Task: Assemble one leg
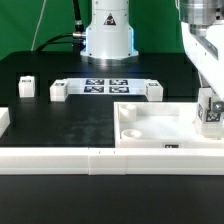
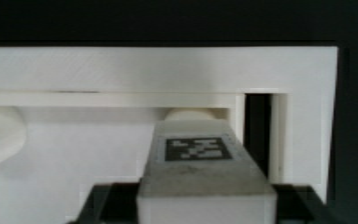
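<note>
My jaws grip the leg (image 2: 197, 170) between them, its tagged face showing, its far end at a corner recess of the white tray piece (image 1: 160, 130).

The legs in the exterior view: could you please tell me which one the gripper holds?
The leg at that view's right edge, clamped in the gripper over the white tray-like piece; the others lie loose.

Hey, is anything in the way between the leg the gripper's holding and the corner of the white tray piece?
Nothing visible does. The gripper holds the leg close to a corner of the white tray piece, and no other part lies between them.
</note>
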You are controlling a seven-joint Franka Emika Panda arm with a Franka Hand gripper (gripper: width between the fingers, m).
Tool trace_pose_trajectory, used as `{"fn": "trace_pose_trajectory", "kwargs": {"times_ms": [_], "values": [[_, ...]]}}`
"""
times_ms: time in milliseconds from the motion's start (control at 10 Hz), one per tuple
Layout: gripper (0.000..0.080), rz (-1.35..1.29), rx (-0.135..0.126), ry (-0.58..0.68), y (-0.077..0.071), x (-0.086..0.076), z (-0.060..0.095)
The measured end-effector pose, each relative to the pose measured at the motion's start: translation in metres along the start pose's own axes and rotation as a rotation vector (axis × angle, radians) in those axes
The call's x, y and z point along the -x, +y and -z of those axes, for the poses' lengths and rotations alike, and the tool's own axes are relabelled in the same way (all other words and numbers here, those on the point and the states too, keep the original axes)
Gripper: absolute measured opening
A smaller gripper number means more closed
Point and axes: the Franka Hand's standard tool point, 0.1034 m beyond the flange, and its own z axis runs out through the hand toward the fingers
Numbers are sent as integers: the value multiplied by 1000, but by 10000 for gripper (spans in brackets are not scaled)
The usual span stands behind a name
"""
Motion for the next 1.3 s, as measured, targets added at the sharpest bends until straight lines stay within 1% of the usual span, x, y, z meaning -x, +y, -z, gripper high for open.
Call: {"fn": "trace_pose_trajectory", "kwargs": {"times_ms": [200, 300, 400, 500, 600, 700, 1000, 1300], "values": [[297, 74, 0, -1, 0, 0, 0], [464, 112, 2, -2, 0, 0, 0], [612, 220, 5, 1, 1, 0, 0], [612, 356, 5, 1, 1, 0, 0], [638, 459, 5, 2, 1, 0, -1], [647, 616, 6, 1, 1, 0, -1], [649, 998, 8, 1, 1, 0, -1], [649, 1276, 7, 2, 0, -1, -1]]}}
